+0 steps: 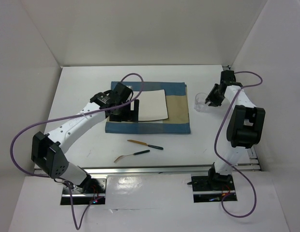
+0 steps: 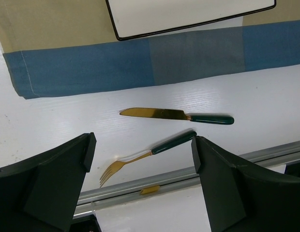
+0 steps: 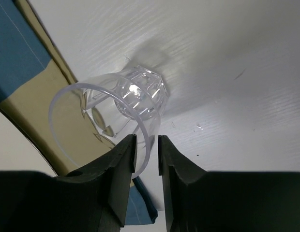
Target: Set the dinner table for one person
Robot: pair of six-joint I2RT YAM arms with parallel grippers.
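Wide-open left pincer [image 2: 141,151], nothing between its fingers, hanging over the striped placemat [image 1: 179,121] at 9 o'clock of the white square plate [image 1: 152,106]. Nearly closed right pincer [image 3: 146,145], narrow gap, closing around the rim wall of the clear glass [image 3: 140,96], one finger inside and one outside. Glass just beside the placemat's 3 o'clock edge, over bare bench [image 1: 82,96]; cannot tell if base touching or lifted. White bench under everything, metal rail [image 2: 266,152] along its 6 o'clock edge, placemat about mid-bench with plate on top. Gold knife [image 2: 174,115] and gold fork [image 2: 150,153], dark green handles, flat on bench at 6 o'clock of placemat, close but not touching, knife nearer placemat, fork nearer rail.
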